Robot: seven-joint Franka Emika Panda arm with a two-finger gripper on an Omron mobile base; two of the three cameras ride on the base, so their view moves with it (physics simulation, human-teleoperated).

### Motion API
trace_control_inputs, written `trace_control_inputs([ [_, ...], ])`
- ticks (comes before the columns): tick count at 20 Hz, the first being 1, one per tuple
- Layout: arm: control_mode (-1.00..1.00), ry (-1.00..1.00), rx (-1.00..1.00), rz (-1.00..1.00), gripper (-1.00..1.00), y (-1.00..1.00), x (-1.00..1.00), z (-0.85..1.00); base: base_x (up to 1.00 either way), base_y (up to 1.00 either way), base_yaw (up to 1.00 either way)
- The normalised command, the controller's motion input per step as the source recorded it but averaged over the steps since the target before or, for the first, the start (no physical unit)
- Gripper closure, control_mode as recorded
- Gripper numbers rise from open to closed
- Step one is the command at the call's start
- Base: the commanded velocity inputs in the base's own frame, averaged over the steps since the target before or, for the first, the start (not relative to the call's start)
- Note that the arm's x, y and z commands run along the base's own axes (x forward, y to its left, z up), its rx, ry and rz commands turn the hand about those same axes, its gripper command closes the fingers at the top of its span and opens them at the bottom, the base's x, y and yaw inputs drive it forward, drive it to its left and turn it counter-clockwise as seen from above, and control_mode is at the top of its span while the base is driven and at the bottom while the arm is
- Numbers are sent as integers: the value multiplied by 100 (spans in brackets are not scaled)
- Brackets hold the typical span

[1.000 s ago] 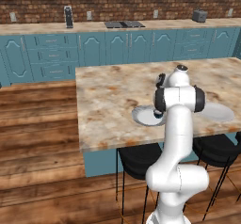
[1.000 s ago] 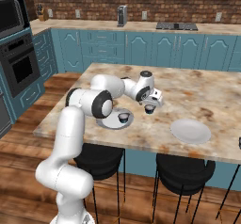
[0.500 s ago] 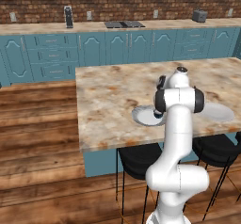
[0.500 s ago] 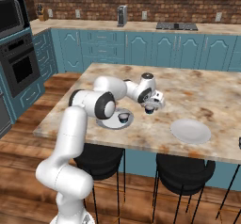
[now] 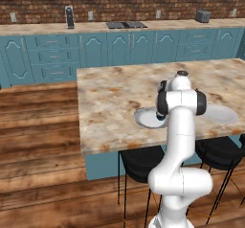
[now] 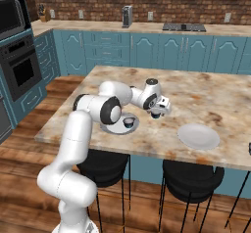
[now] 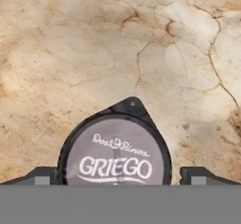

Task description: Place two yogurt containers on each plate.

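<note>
Gripper (image 6: 156, 113), mid-frame: had come down over countertop, fingers open on either side of yogurt cup (image 7: 115, 152); bound, presumably, for empty plate (image 6: 198, 136).

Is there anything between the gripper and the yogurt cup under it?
Nothing visible. In the hand view the yogurt cup sits directly between the two fingertips of the gripper, on bare countertop.
</note>
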Motion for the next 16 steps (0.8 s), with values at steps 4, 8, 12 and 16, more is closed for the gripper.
trace_control_inputs([
  [4,-100,0,-2,0,-100,2,16,-4,0,0,0],
  [8,-100,0,-1,0,100,0,12,-3,0,0,0],
  [12,-100,0,0,0,100,0,0,-1,0,0,0],
  [16,-100,0,0,0,100,1,-29,26,0,0,0],
])
